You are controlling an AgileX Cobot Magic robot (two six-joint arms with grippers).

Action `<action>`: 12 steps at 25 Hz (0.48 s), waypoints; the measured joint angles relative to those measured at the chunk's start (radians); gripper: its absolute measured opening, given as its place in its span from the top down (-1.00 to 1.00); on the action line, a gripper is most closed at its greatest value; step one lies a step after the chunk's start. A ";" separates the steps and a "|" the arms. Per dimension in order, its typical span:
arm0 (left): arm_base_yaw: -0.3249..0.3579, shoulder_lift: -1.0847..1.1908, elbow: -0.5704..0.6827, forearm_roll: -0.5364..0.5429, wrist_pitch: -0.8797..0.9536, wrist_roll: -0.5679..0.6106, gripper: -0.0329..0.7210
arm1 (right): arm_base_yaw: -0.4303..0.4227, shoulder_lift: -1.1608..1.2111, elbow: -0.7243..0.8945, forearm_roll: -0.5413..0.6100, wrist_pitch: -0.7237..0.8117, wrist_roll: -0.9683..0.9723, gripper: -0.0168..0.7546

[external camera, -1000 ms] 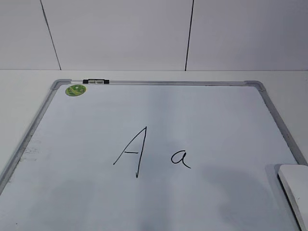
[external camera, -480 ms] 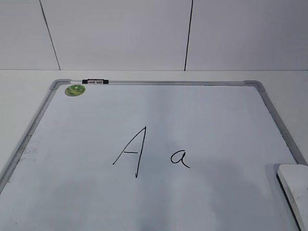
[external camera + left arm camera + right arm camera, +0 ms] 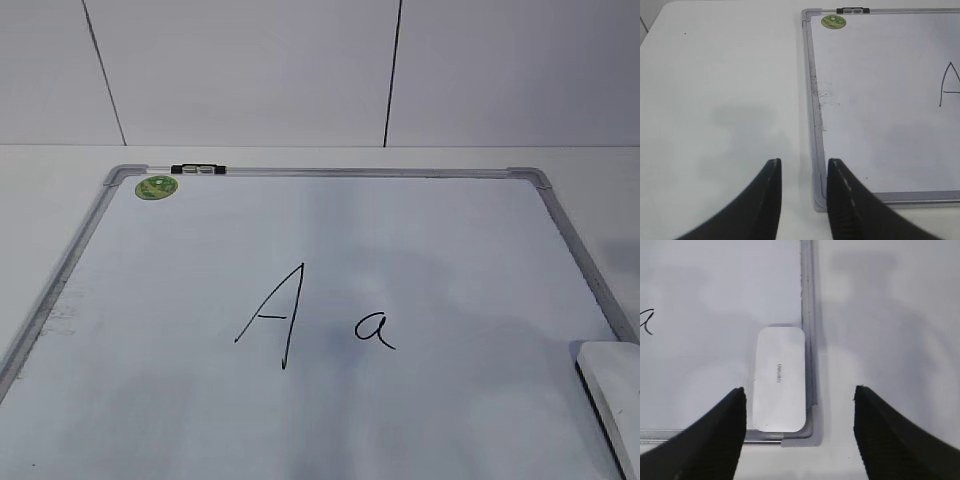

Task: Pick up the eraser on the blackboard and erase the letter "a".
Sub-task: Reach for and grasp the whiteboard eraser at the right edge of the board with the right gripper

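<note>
The blackboard is a white board with a grey frame, lying flat on the table. A tall capital "A" and the small letter "a" are written on it in black. The white eraser lies in the board's near right corner; it also shows in the right wrist view. My right gripper is wide open above that corner, its fingers apart from the eraser. My left gripper is open and empty over the board's near left corner. Neither gripper shows in the exterior view.
A green round sticker and a small black clip sit at the board's far left corner. White table lies left of the board and right of it. A white wall rises behind.
The view has barely shifted. The eraser and letters have not moved.
</note>
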 joint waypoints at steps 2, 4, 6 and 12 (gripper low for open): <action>0.000 0.000 0.000 0.000 0.000 0.000 0.29 | 0.000 0.077 -0.023 0.060 -0.002 -0.030 -0.44; 0.000 0.000 0.000 0.000 0.000 0.000 0.29 | 0.000 0.151 -0.039 0.112 -0.006 -0.056 -0.44; 0.000 0.000 0.000 0.000 0.000 0.000 0.29 | 0.000 0.226 -0.051 0.151 -0.011 -0.071 -0.44; 0.000 0.000 0.000 0.000 0.000 0.000 0.29 | 0.000 0.386 -0.055 0.189 -0.013 -0.087 -0.44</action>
